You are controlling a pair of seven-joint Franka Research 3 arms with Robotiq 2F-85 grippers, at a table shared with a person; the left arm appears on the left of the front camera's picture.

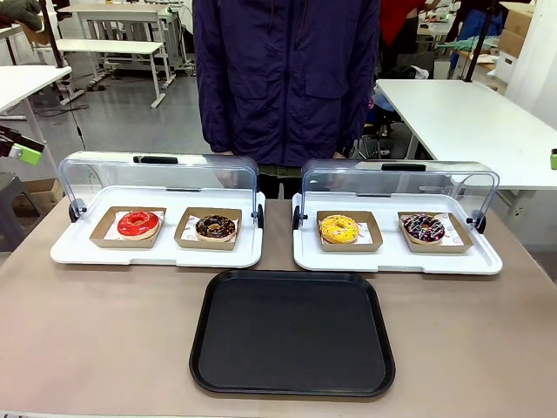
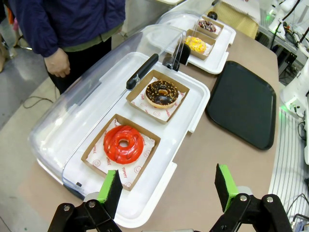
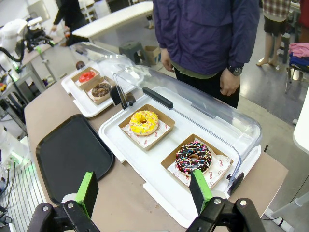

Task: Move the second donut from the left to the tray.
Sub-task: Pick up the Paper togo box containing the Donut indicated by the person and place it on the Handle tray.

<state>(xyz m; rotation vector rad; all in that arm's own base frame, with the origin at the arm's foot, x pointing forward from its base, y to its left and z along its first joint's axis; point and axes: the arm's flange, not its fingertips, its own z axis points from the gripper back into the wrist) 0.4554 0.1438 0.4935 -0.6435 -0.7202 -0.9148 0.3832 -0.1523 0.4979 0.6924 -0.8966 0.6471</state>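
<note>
Chocolate donut (image 2: 154, 96) sits well beyond spread left fingers (image 2: 112, 187).

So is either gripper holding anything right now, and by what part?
Nothing is held. The left gripper and the right gripper are both open and empty.

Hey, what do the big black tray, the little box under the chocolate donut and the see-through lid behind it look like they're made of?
Black tray: likely plastic, matte with a faint sheen, moulded raised rim.
Holder under the chocolate donut: seemingly brown cardboard, dull, folded walls.
Domed lid: probably clear glossy plastic; the background shows through it.
</note>
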